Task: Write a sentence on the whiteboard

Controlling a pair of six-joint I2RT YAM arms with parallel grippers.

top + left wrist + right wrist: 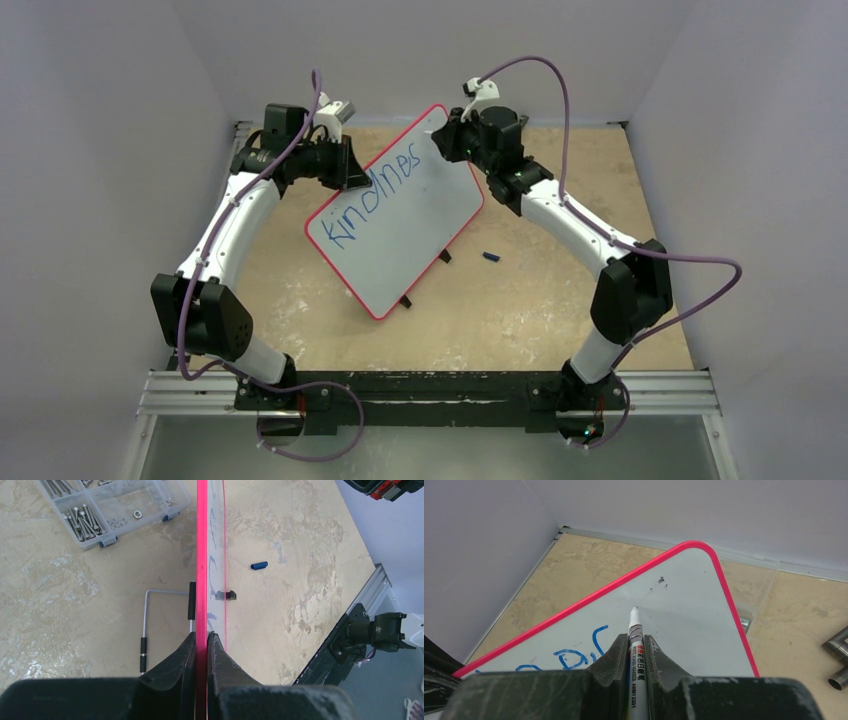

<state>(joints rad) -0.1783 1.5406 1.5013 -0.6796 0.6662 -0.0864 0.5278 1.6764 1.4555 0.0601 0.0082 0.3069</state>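
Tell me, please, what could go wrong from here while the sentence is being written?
The left tool pinches only the thin rim of the red-rimmed white rectangular whiteboard; pen pressure might tilt it.
The blue handwritten word nears the far corner, so the white marker pen in the right tool may run out of room.

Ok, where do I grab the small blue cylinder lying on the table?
Across its middle, straight down from above: the small blue cylinder lies flat on its side on the mottled tan table, apart from the red-rimmed white board.
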